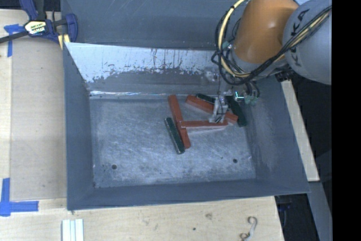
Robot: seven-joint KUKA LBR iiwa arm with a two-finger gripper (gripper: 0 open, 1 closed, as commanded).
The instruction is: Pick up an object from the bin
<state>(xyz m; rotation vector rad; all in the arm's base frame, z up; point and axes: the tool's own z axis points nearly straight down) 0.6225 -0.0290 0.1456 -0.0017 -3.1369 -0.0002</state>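
Grey bin [130,147] floor: gripper [218,114] seemingly just above reddish bar [197,125].

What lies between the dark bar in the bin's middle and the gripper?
Two red bars, seen in the camera view: a slanted bar beside the dark bar, and a level bar reaching toward the gripper.

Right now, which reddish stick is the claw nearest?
The reddish stick lying crosswise, its right end at the gripper; the long slanted one lies further left.
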